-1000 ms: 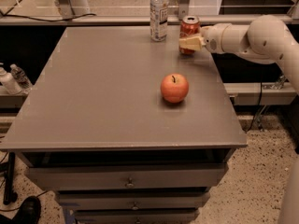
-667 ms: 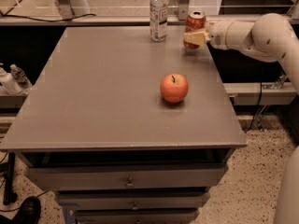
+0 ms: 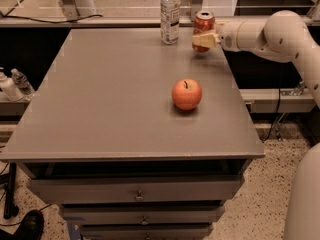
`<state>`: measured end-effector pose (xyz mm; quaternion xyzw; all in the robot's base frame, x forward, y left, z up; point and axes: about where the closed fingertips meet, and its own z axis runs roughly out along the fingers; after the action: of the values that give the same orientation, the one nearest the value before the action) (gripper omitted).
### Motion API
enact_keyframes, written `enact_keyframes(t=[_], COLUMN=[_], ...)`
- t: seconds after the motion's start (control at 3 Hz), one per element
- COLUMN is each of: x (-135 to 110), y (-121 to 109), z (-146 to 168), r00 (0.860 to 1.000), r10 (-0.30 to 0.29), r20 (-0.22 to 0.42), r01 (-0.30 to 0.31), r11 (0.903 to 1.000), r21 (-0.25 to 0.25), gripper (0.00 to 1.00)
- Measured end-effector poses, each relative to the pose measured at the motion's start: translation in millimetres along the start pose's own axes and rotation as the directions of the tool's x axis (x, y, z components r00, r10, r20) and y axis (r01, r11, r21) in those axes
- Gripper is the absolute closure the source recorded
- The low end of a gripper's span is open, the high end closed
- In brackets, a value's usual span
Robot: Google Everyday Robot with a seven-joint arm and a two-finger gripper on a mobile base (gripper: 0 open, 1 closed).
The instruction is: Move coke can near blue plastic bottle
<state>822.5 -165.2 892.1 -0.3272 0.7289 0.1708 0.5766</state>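
Observation:
The coke can (image 3: pixel 203 24), red with a silver top, is held upright in my gripper (image 3: pixel 204 39) just above the far right part of the grey table (image 3: pixel 120 99). The gripper's tan fingers (image 3: pixel 206 39) are shut around the can's lower half. The blue plastic bottle (image 3: pixel 170 15), clear with a white label, stands upright at the far edge of the table, a short way left of the can. My white arm (image 3: pixel 270 31) reaches in from the right.
A red-orange apple (image 3: pixel 187 94) sits right of the table's middle. Small bottles (image 3: pixel 12 84) stand on a shelf off the left side. Drawers (image 3: pixel 137 194) are below the tabletop. A white stand (image 3: pixel 75 1) is behind the far left edge.
The gripper with the can has moved a little farther back and lifted slightly, staying just right of the bottle. The apple and bottle have not moved.

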Motion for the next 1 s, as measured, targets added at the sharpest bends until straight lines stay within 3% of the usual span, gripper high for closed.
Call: enact_keyframes(t=[0.67, 1.0], x=[1, -3], y=[-12, -16], z=[24, 41], r00=[1.000, 0.999], r10=[0.008, 0.013], r20=[0.000, 0.032], r01=[-0.008, -0.012], r11=[0.9996, 0.9993], r21=[-0.026, -0.037], gripper=[1.00, 1.00])
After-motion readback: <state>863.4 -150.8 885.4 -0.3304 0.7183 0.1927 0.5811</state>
